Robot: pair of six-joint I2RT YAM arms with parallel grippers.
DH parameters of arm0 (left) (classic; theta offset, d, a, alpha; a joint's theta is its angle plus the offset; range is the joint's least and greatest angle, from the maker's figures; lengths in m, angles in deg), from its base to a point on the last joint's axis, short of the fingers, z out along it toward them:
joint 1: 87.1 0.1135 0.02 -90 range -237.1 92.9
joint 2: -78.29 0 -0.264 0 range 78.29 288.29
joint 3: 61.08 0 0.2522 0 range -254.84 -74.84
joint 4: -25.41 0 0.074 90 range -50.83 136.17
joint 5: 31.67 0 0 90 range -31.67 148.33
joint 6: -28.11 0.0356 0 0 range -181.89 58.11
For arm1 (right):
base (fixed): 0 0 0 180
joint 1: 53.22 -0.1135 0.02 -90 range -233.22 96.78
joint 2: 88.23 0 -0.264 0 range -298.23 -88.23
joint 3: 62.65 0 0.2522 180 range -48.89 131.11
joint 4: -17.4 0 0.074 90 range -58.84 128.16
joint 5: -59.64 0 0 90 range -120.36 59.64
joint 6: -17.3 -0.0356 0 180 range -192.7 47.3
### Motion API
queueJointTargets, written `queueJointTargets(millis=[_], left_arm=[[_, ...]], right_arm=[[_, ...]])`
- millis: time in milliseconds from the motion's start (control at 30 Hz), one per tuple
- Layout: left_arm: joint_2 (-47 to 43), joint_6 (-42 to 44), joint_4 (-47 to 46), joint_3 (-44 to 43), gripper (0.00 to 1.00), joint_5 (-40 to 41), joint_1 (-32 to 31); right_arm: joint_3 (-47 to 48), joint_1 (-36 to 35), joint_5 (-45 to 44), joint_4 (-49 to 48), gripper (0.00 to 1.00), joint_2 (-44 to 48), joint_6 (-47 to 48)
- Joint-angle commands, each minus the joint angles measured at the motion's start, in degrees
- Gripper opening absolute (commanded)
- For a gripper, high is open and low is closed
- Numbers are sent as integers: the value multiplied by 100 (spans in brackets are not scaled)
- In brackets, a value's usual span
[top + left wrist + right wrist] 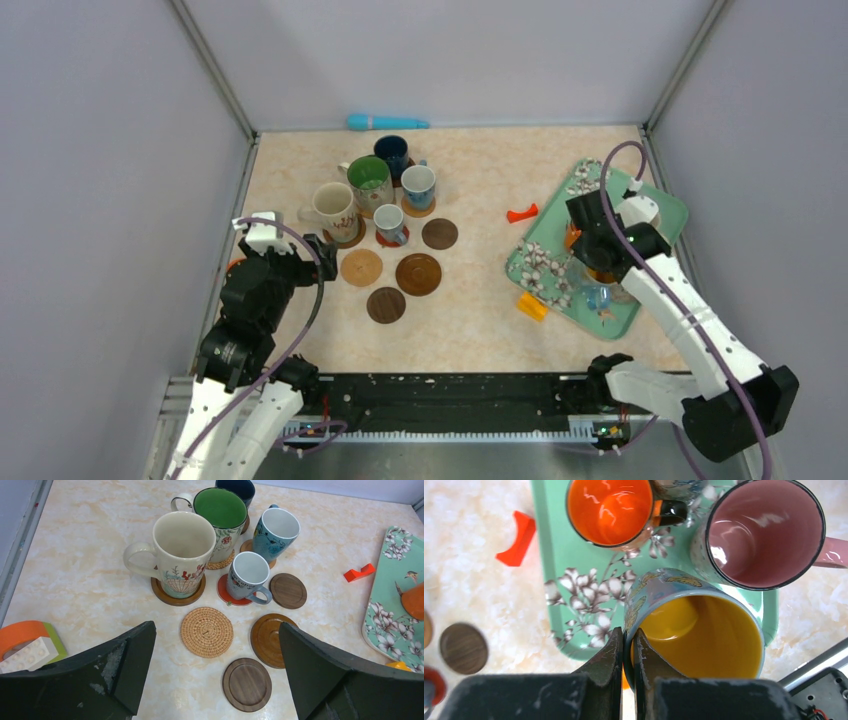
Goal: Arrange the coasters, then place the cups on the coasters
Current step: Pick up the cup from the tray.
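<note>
Five cups stand on coasters in a cluster: dark blue (391,152), green (370,180), cream (182,540), white and teal (274,532) and a small one (248,575) on the red coaster (222,591). Lying bare are a woven tan coaster (206,631), a ridged brown one (265,637) and two dark ones (247,684) (288,590). My left gripper (216,626) hangs open above them. On the teal tray (559,545) my right gripper (628,632) is shut on the rim of the yellow cup (704,635). Beside it are an orange cup (609,510) and a pink cup (764,532).
A red-orange piece (521,213) lies left of the tray, and a small orange block (532,306) lies at its near corner. A teal stick (387,122) rests against the back wall. An orange and green item with a white brick (30,642) sits near the left wall.
</note>
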State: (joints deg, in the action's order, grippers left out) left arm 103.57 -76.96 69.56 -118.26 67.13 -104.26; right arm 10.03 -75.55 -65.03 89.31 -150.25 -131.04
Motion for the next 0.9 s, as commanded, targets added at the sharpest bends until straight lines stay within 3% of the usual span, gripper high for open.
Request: queueJointTargets(millis=[0,267,633,733,867], left_arm=[[-23,13,-279,35,98,-8,29],[-42,13,-278,29,98,-12,29],[-104,-13,-253,15,98,68,29],[-101,-13,-245,9,98,65,29],[-107,-22,-228,0,98,114,29]], right_arm=[[489,21,255,-347,0,445,523],[563,27,1024,-1022,0,480,1067],[31,-32,3764,-3111,0,563,2840],[-56,-246,4436,-3536,0,471,3270],[50,-892,4451,-3687,0,160,3871]])
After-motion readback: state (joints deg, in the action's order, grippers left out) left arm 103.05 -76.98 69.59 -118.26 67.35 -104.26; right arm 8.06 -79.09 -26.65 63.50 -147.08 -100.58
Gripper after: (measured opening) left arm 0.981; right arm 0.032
